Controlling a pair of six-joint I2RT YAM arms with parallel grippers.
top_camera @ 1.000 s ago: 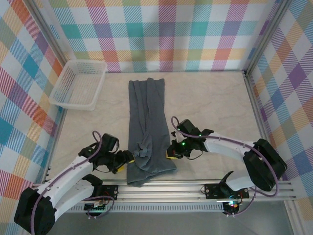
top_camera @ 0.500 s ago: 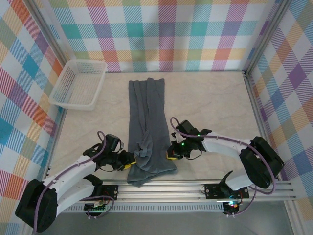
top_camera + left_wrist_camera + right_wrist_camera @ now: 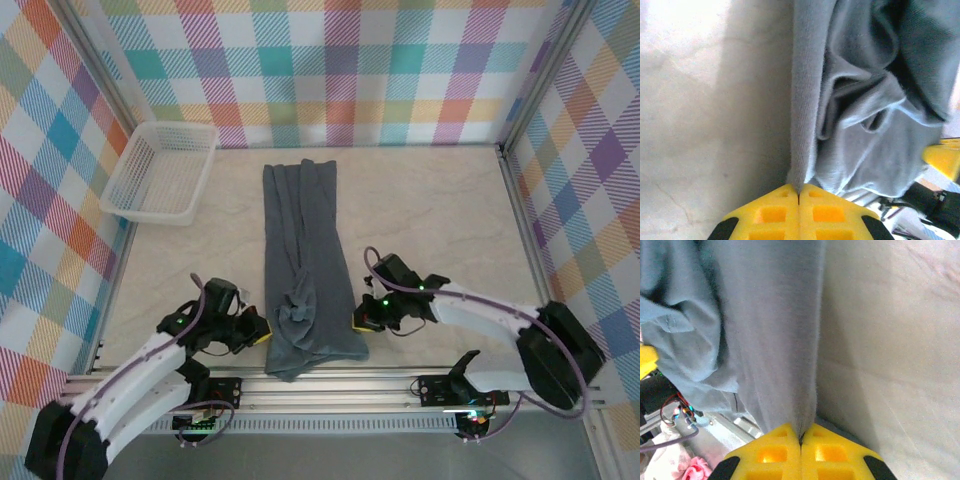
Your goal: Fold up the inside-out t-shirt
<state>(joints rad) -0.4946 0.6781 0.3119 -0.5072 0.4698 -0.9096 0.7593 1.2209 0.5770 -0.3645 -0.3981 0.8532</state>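
Left arm [image 3: 140,365] and right arm [image 3: 490,312] low, elbows out, jaws tight together.

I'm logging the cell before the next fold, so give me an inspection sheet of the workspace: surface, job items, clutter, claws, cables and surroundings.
Surface: pale marbled table, no spills seen.
Job's things: dark grey t-shirt lying as a long narrow strip, bunched at the near end.
Clutter: white mesh basket at the far left, apart from the t-shirt.
Claws: left claw shut on the t-shirt's left edge; right claw shut on its right edge.
Cables: purple cables loop along both arms.
Surroundings: plaid walls; metal rail at the near edge.
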